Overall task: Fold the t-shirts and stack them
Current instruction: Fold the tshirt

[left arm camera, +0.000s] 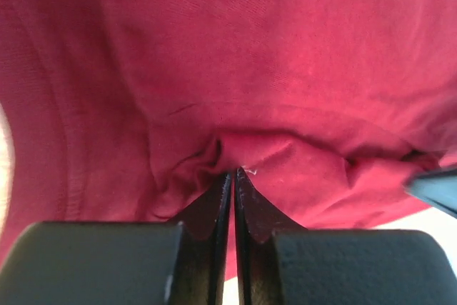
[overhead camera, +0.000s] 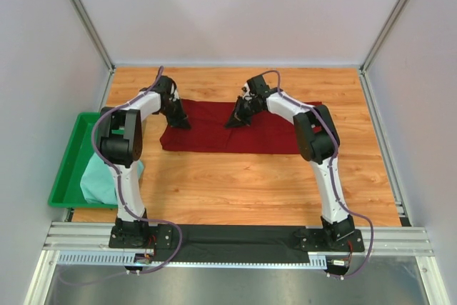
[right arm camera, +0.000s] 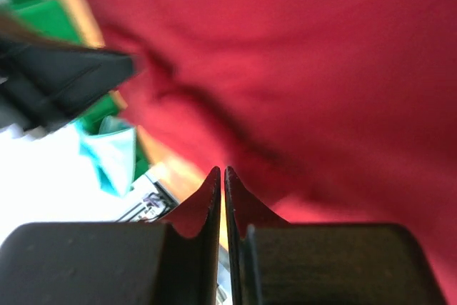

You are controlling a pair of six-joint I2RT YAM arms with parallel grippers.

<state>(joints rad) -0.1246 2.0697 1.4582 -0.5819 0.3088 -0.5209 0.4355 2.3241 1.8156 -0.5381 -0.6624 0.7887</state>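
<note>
1. Top external view: the maroon shirt (overhead camera: 246,139) lies on the tabletop (overhead camera: 250,191) as a wide band, with its long axis running left to right.
2. My left claw (overhead camera: 180,123) is down on the band near its left end. My right claw (overhead camera: 234,123) is down near the middle of its length, so the two stand apart along the long axis.
3. Left wrist view: my left claw is closed tight, with a pucker of maroon cloth caught at its tips.
4. Right wrist view: my right claw is closed to a hairline slit at the cloth's edge. I cannot tell whether any cloth is caught in it.
5. Judgement: the free half of the shirt lies to the right of my right claw. A fold would likely carry the held left part over toward that side.
6. Green tray (overhead camera: 66,169), at the tabletop's left edge: it holds the mint shirt (overhead camera: 98,180), bunched and partly hidden by my left arm, which is the nearer arm.
</note>
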